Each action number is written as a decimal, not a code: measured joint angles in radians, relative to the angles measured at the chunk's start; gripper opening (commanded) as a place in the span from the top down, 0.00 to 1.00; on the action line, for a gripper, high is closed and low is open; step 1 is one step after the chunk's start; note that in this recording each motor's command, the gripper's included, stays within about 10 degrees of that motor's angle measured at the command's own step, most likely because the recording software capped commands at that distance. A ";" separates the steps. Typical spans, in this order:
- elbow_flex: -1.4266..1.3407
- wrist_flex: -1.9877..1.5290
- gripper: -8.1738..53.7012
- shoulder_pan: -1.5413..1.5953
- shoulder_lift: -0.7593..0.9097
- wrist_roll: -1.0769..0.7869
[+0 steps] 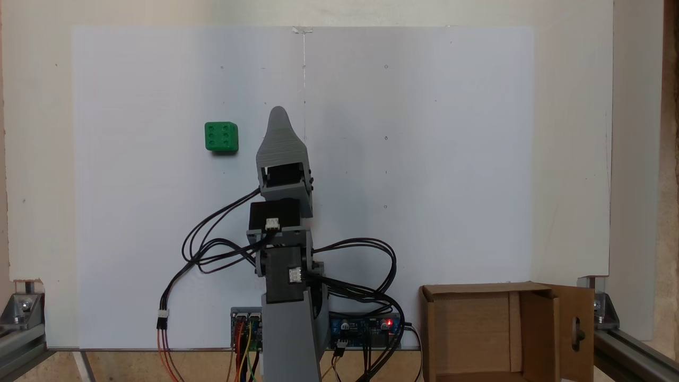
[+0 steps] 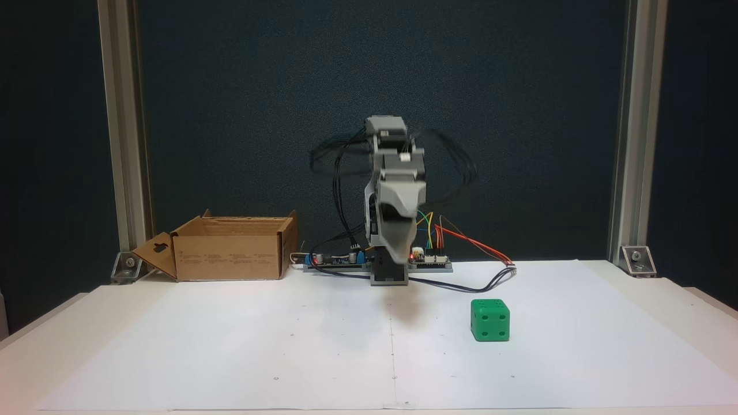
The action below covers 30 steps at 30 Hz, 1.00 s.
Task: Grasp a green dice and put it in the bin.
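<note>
The green dice [image 1: 221, 137] [image 2: 490, 320] sits alone on the white sheet, resting flat. My grey gripper [image 1: 278, 114] [image 2: 396, 256] hangs above the sheet near the middle, pointing away from the arm's base. It is apart from the dice, which lies to its left in one fixed view and to its lower right in the other. Its jaws overlap in both fixed views, so I cannot tell how they stand. Nothing shows between them. The bin [image 1: 477, 289] [image 2: 230, 248], a brown cardboard box with open flaps, stands beside the arm's base.
Circuit boards [image 1: 366, 329] [image 2: 429, 262] and looping black cables [image 1: 212, 249] lie around the arm's base. Aluminium posts with brackets [image 2: 634, 256] [image 2: 124, 265] stand at the table's corners. The white sheet [image 1: 424, 159] covers most of the table.
</note>
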<state>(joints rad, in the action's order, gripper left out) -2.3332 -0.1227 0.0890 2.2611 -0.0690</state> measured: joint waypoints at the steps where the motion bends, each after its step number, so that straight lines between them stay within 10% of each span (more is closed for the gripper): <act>1: 0.040 -0.064 0.17 0.002 0.000 0.011; 15: 0.577 -0.891 0.17 0.098 -0.080 0.221; 30: 0.867 -0.908 0.17 0.275 -0.414 0.390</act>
<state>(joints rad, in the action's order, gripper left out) -1.4665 -1.0308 0.3636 1.8469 0.3206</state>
